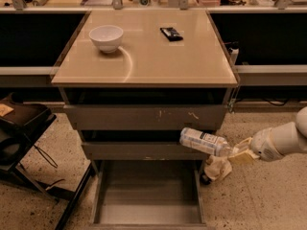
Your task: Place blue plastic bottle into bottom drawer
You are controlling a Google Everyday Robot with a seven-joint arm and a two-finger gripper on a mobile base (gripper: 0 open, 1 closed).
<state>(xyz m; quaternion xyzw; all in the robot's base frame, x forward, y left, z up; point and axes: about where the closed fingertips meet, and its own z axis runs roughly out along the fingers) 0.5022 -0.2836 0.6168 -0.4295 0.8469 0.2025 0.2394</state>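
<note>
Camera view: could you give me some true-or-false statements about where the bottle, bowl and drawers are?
1. The blue plastic bottle lies inside the bottom drawer. False: the gripper, at the right, holds it in the air before the middle drawer.
2. The bottom drawer is pulled open. True.
3. The white bowl stands on the tabletop. True.
4. The black packet is in the white bowl. False: it lies on the tabletop, apart from the white bowl.
</note>
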